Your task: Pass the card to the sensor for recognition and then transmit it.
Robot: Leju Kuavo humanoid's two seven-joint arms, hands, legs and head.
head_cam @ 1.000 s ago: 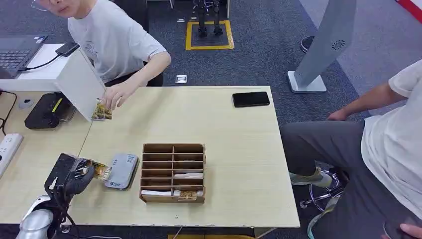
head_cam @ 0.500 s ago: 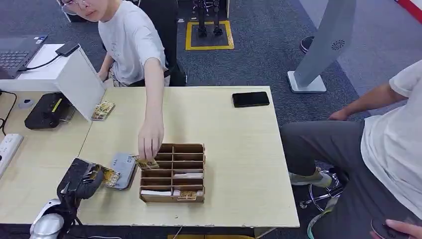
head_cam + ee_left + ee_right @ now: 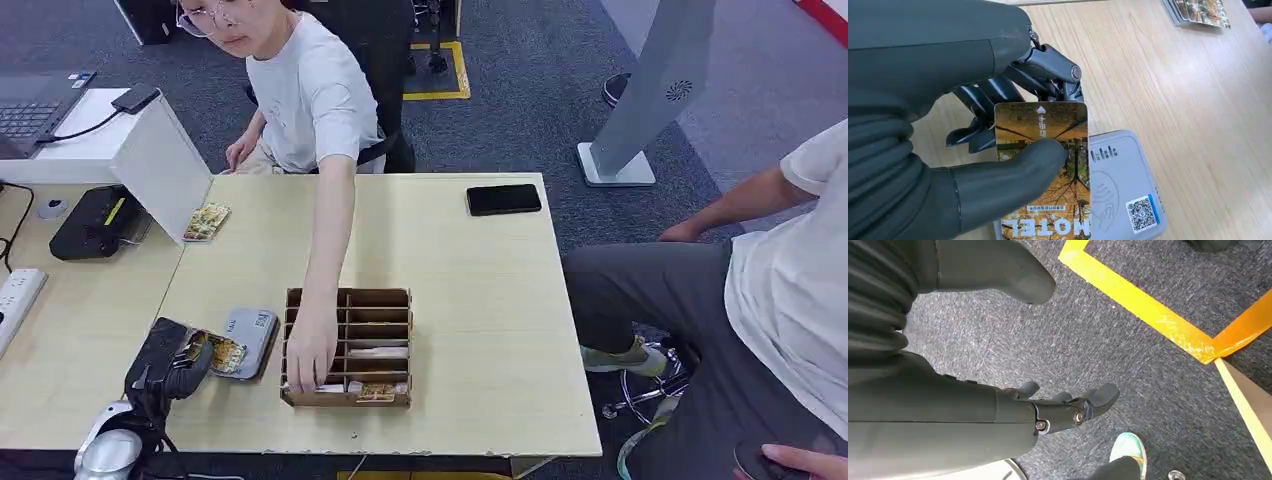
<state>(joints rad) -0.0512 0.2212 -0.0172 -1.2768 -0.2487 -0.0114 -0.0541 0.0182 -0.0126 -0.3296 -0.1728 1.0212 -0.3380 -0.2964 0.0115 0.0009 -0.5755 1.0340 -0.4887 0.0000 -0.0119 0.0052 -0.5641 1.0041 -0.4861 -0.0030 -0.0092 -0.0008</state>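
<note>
Card (image 3: 1048, 165) in left hand (image 3: 948, 165), seemingly over sensor (image 3: 1123, 190).

Left hand (image 3: 172, 366) low over the table (image 3: 480, 300) near its front-left edge, thumb and fingers pinching a card (image 3: 1048, 165), right hand (image 3: 1058, 407) hanging beside the table, fingers loosely apart, holding nothing

On the table (image 3: 480, 300), the sensor (image 3: 250, 340) lies just left of the rack (image 3: 375, 345). The left hand (image 3: 175, 365) holds the card (image 3: 226, 354) over the sensor's left part. A person's hand (image 3: 308, 355) rests at the rack's front left. A phone (image 3: 504, 199) lies at the far right edge; a card stack (image 3: 206, 221) at far left.
</note>
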